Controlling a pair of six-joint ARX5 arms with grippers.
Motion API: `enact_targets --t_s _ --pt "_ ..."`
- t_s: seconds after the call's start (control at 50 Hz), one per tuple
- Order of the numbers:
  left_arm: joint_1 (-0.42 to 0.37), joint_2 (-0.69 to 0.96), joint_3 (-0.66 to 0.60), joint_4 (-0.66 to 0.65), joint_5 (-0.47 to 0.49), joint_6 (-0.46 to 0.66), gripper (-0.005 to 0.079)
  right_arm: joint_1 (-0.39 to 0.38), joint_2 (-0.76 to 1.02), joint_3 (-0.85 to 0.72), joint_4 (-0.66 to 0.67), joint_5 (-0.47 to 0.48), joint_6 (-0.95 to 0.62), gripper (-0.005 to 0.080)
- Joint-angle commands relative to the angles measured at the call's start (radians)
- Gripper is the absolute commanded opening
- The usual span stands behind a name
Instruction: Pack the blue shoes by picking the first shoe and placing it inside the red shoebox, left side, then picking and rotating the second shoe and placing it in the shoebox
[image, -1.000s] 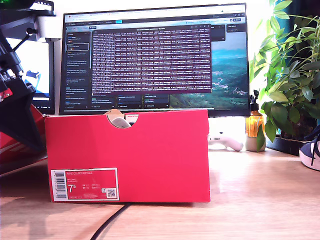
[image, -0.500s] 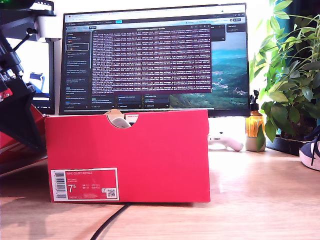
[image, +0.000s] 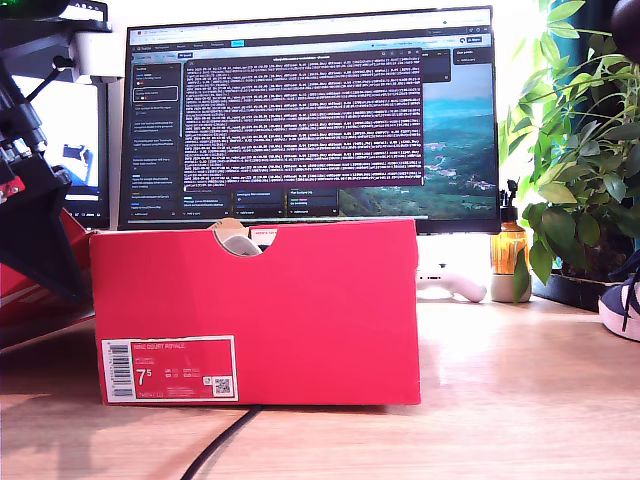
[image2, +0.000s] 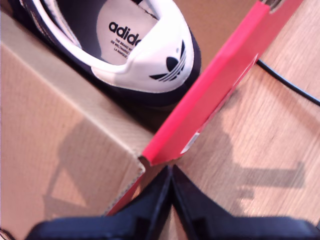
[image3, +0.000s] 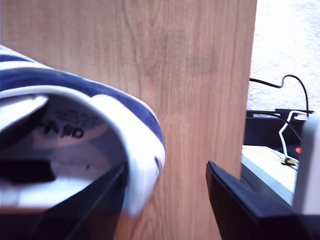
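One blue shoe (image2: 145, 55) lies inside the red shoebox (image2: 220, 95), its white heel tab near the box corner. My first gripper (image2: 171, 175) hovers over that corner, shut and holding nothing. The other blue shoe (image3: 100, 95) sits on the wooden table. My second gripper (image3: 166, 170) is open at its heel, with one finger (image3: 100, 205) at the shoe's opening and the other out over bare wood. In the exterior view the red shoebox (image: 300, 300) stands in the middle with its label facing me. Only a slice of a blue shoe (image: 625, 300) shows at that view's right edge.
A monitor (image: 310, 110) stands behind the box and a black cable (image: 215, 445) runs out under it. A plant (image: 580, 170), a small bottle (image: 508, 250) and a white controller (image: 455, 285) are on the exterior view's right. A black arm (image: 30, 230) fills the exterior view's left edge.
A dark rounded shape has come into the exterior view's top right corner. The box, the shoe at the right edge and the black arm have not moved.
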Motion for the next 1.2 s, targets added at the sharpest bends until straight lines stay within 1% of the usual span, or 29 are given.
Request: enact_targets --t_s 0.0,0.14,0.28,0.36,0.4,0.48,0.58,0.74,0.92,1.12,1.18 --pt "-0.003 0.01 -0.003 0.006 0.005 0.002 -0.0017 -0.008 0.016 -0.049 0.013 -0.025 0.004 0.0462" --pt "-0.003 0.01 -0.003 0.006 0.005 0.002 -0.0017 -0.008 0.016 -0.082 0.045 -0.031 0.004 0.0457" --pt "-0.003 0.01 -0.003 0.006 0.005 0.002 -0.0017 -0.011 0.016 -0.083 0.06 -0.03 0.005 0.0378" --pt "-0.003 0.01 -0.003 0.006 0.005 0.002 -0.0016 -0.016 0.016 -0.082 0.07 -0.03 0.011 0.0302" --pt "-0.003 0.01 -0.003 0.006 0.005 0.002 -0.0017 -0.016 0.016 -0.082 0.071 -0.03 0.027 0.0252" --pt "-0.003 0.01 -0.003 0.006 0.005 0.002 -0.0017 -0.015 0.016 -0.083 0.072 -0.031 0.06 0.0122" --pt "-0.003 0.01 -0.003 0.006 0.005 0.002 -0.0017 -0.015 0.016 -0.082 0.074 -0.03 0.086 -0.0018" --pt "-0.003 0.01 -0.003 0.006 0.005 0.002 -0.0017 -0.015 0.016 -0.082 0.069 -0.022 0.068 -0.0011" --pt "-0.003 0.01 -0.003 0.006 0.005 0.002 -0.0016 -0.015 0.015 -0.079 0.048 -0.023 -0.056 -0.0011" --pt "-0.003 0.01 -0.003 0.006 0.005 0.002 -0.0016 -0.014 0.008 -0.059 -0.019 -0.021 -0.116 -0.0011" --pt "-0.003 0.01 -0.003 0.006 0.005 0.002 -0.0017 -0.014 -0.001 -0.051 -0.031 -0.019 -0.157 -0.0011"
